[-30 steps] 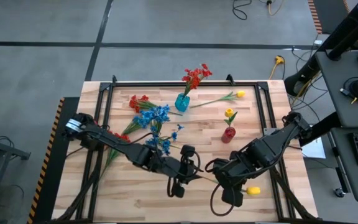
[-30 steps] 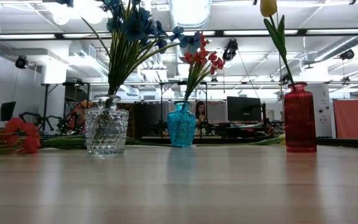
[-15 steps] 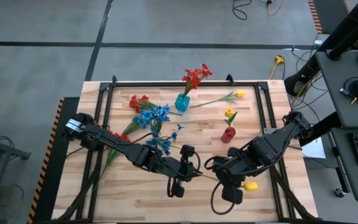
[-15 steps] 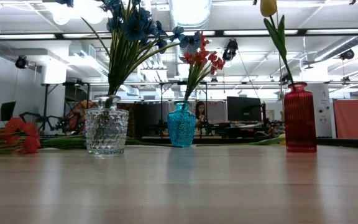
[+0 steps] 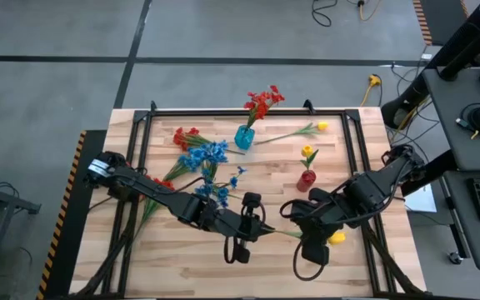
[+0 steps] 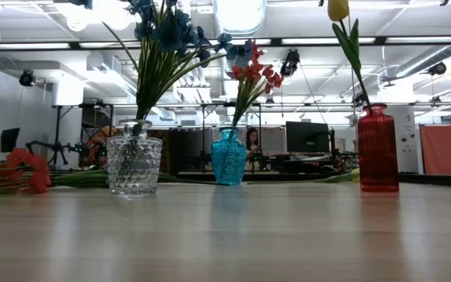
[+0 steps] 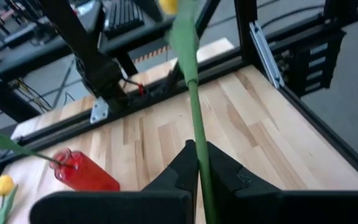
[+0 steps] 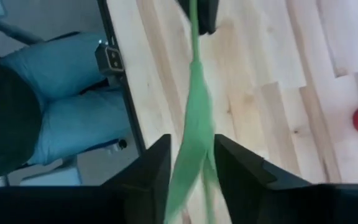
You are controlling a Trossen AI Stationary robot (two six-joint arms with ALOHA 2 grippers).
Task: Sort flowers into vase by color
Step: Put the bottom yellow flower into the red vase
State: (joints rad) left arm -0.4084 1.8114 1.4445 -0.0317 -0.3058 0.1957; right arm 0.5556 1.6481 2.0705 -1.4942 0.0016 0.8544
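Evidently the left pincer [image 7: 194, 163] pinches shut on the thin green stalk of the yellow-headed artificial flower [image 7: 191, 93]; the right pincer [image 8: 191, 155] stands parted around its leaf. Light and whippy (bloom-heavy), it is best held low on the stalk.

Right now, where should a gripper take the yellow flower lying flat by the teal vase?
On the yellow flower, probably mid-stalk, from straight above, closing across it: it lies flat, and the teal vase crowds its cut end.

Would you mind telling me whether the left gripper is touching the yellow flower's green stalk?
Touching. In the left wrist view, the left gripper is shut on the yellow flower's stalk, which runs up from between its fingertips with no gap.
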